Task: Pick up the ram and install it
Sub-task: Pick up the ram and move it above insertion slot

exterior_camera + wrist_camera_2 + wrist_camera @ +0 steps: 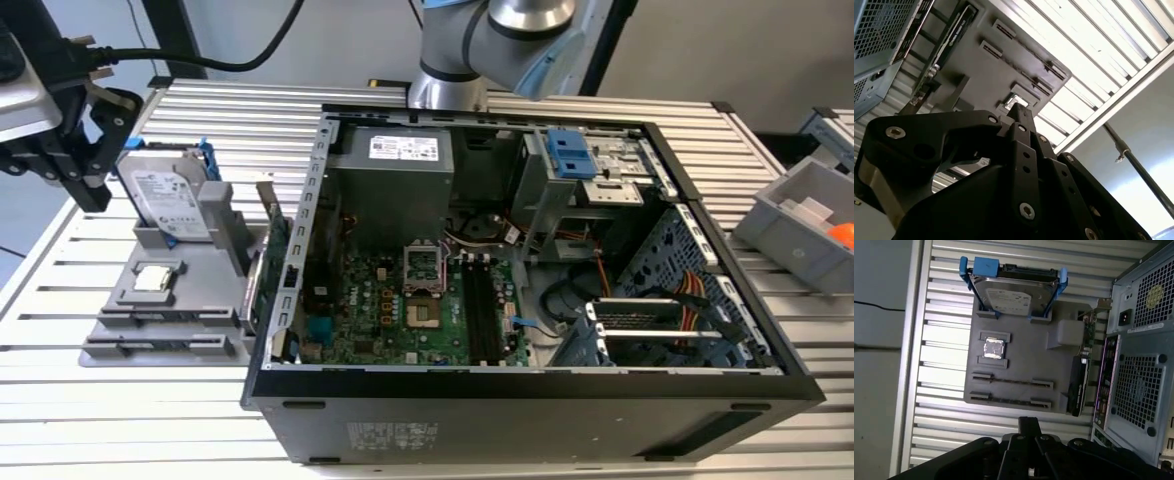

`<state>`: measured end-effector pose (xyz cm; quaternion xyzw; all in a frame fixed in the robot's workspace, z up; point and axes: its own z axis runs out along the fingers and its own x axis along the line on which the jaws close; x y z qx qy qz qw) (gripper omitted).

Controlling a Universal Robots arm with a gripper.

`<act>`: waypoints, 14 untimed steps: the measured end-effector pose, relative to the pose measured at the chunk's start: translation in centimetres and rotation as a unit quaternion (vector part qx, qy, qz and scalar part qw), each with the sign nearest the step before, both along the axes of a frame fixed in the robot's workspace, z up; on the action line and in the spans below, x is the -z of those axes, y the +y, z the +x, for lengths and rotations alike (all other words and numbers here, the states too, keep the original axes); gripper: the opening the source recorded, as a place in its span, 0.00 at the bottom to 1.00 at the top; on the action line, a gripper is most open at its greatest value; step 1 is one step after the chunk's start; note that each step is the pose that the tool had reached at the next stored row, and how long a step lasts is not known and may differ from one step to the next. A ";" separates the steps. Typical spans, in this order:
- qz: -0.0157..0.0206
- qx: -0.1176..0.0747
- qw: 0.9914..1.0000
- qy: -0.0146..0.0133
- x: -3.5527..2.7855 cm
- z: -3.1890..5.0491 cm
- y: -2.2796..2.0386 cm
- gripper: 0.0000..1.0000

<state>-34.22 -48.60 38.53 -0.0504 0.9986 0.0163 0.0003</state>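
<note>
Above the gray tray (1024, 360), off its outer edge, the gripper (1029, 423) points downward with its fingers pressed together, pinching nothing and touching nothing. The arm (487, 40) rises behind the open computer case (534, 395), which stands just beside the tray. On the tray, a hard drive (1014, 292) stands on edge in a blue bracket. A processor chip (993, 348) lies in a square pocket near the tray's middle. A graphics card (1077, 385) stands on edge along the side nearest the case. Where the ram lies cannot be told.
</note>
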 end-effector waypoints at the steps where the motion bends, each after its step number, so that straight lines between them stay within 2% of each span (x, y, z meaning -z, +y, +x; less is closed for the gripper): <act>1: 0.000 0.000 1.000 0.000 0.00 0.00 0.00 0.00; 9: 0.000 -0.002 1.000 0.001 -0.03 0.00 0.00 0.00; 14: 0.000 -0.012 1.000 0.001 -0.11 0.01 0.00 0.00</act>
